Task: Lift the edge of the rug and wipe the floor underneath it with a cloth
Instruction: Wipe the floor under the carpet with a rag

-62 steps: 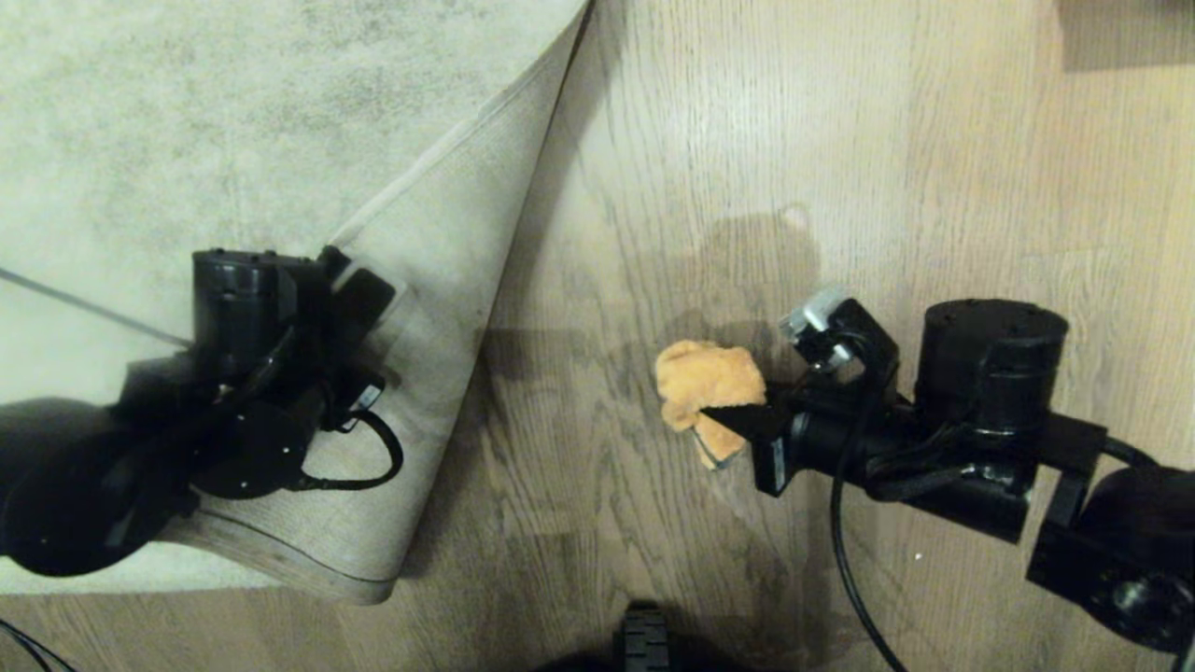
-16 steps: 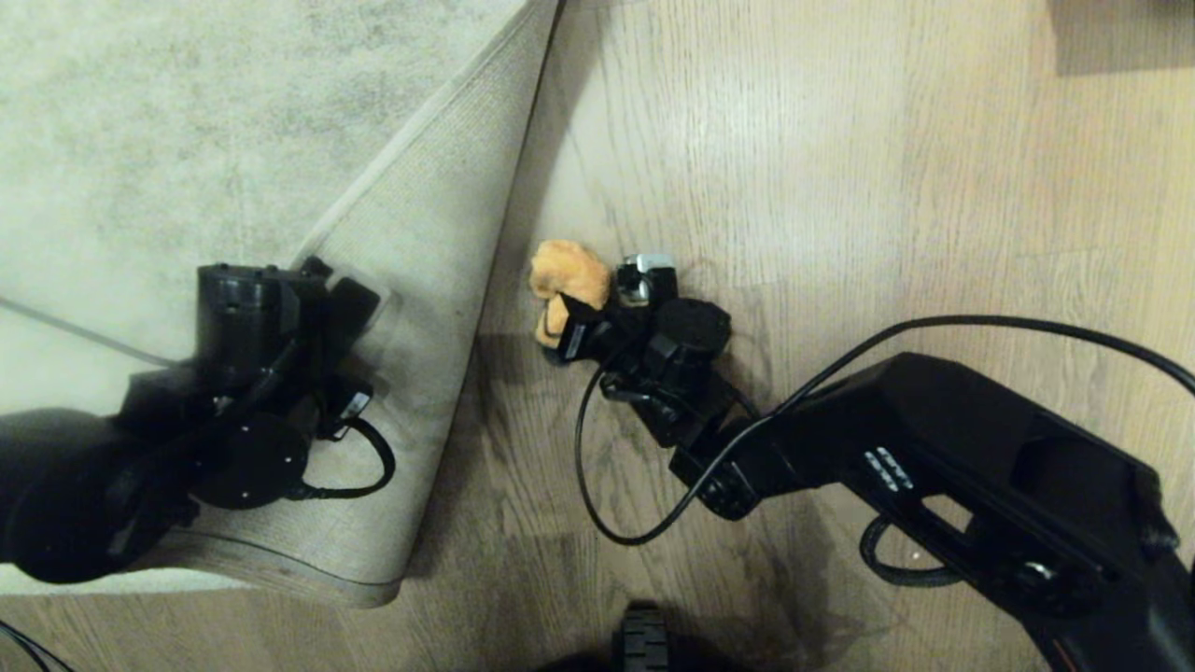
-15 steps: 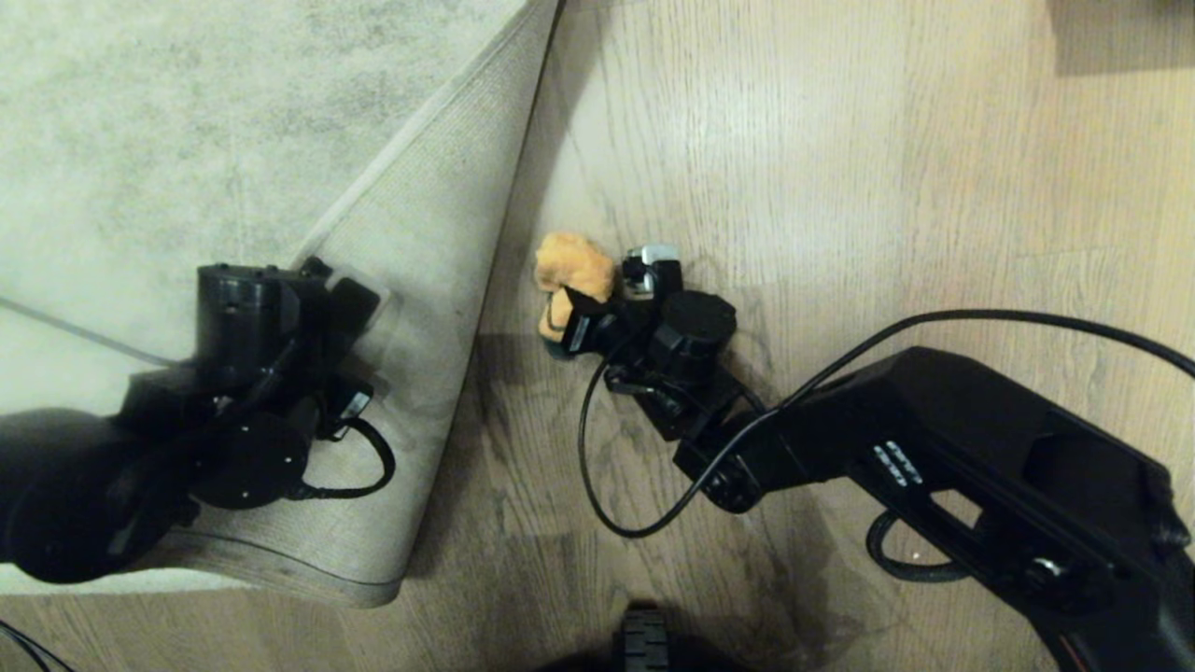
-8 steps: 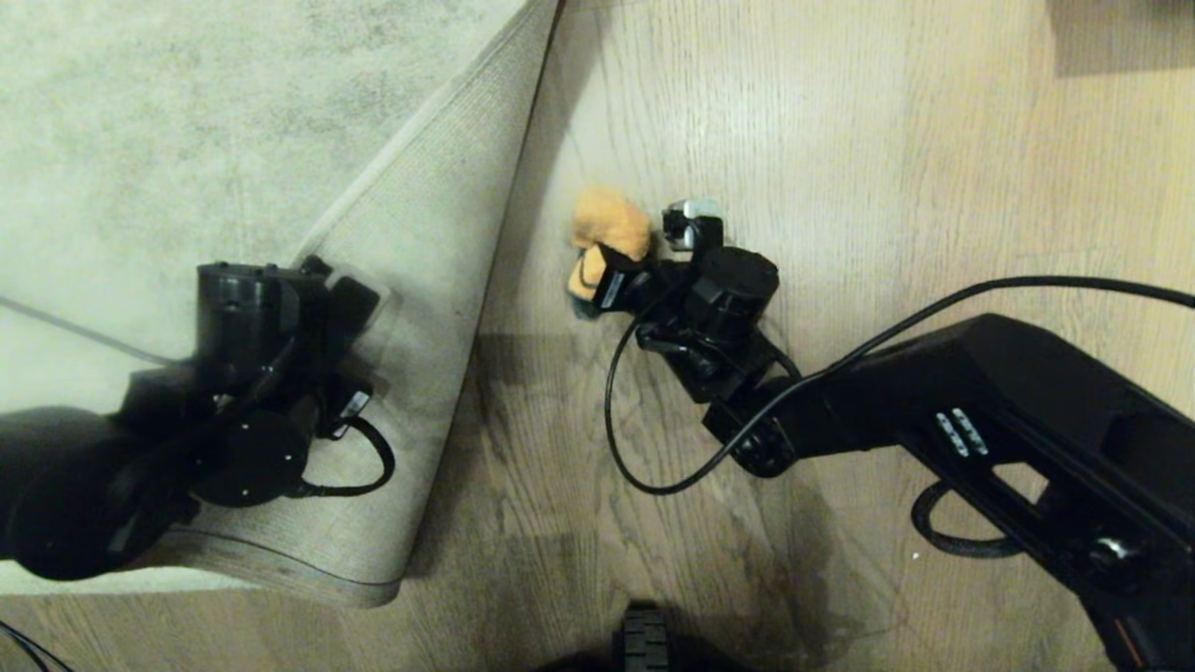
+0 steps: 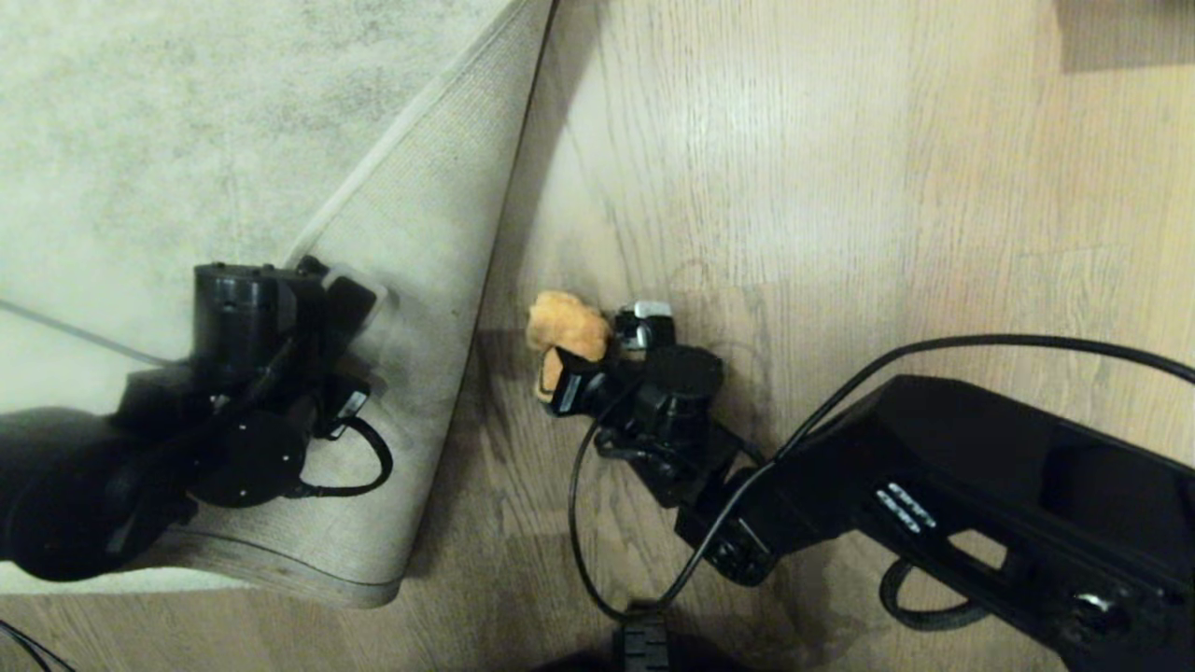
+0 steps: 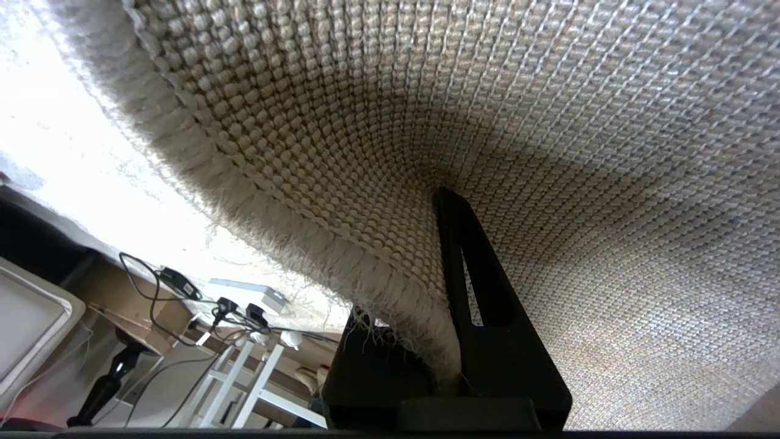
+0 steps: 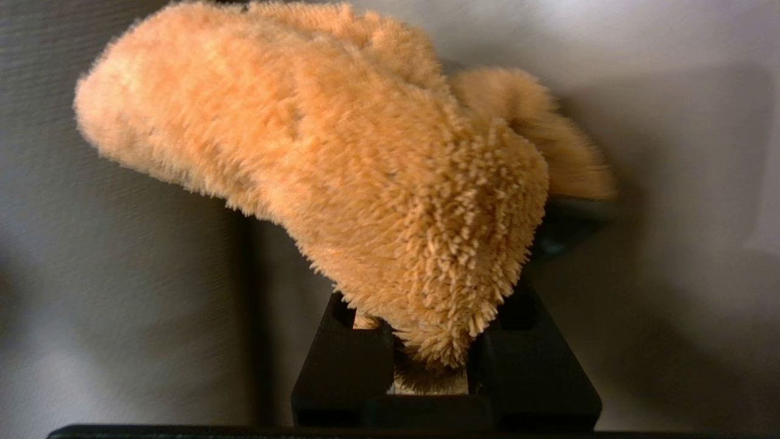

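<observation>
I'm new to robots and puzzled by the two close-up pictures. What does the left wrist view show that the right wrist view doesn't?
Only the left wrist view shows the pale grey-beige rug edge, its woven backing up, pinched in the shut left hand, with white furniture legs and cables in the background. Only the right wrist view shows the fluffy orange cloth clamped in the right hand against a blurred grey surface. Both share black fingers shut on something soft.
</observation>
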